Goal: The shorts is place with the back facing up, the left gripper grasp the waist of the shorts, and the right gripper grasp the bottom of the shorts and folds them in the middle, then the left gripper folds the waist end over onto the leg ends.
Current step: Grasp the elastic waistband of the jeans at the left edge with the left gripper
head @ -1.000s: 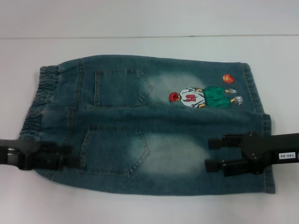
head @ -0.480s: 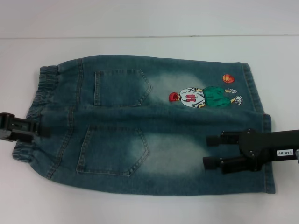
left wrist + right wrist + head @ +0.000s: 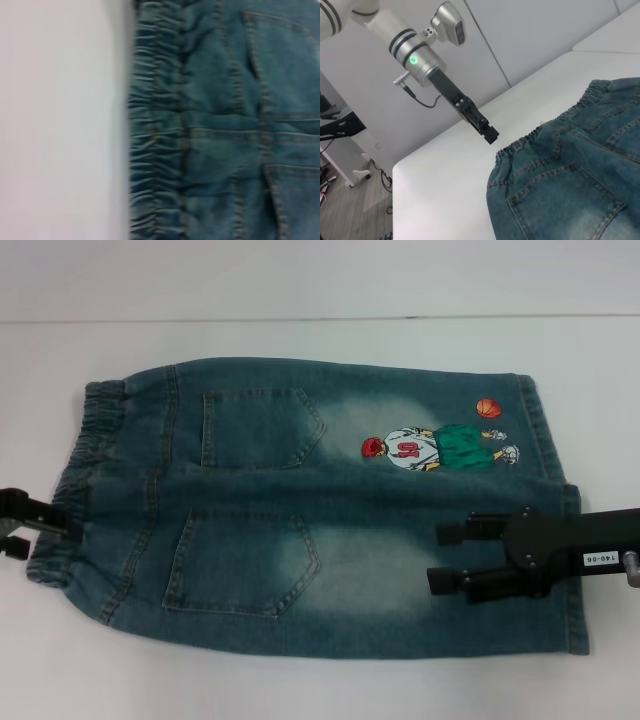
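Observation:
Blue denim shorts (image 3: 300, 500) lie flat on the white table, back pockets up. The elastic waist (image 3: 85, 455) is at the left and the leg ends (image 3: 560, 540) are at the right. My left gripper (image 3: 32, 528) sits at the picture's left edge, open, just beside the near part of the waistband and holding nothing. In the left wrist view the gathered waist (image 3: 155, 125) fills the middle. Over the near leg, my right gripper (image 3: 442, 556) hangs open and holds nothing. From the right wrist, the left gripper (image 3: 490, 134) shows above the table just off the waist edge (image 3: 520, 150).
An embroidered basketball player patch (image 3: 440, 447) marks the far leg. The white table (image 3: 320, 680) extends around the shorts, with its far edge (image 3: 320, 318) at the back. A corner of the table (image 3: 400, 170) and the floor beyond show in the right wrist view.
My left gripper has pulled back to the left, from over the near pocket area to the waistband edge. The right gripper has shifted slightly left over the near leg.

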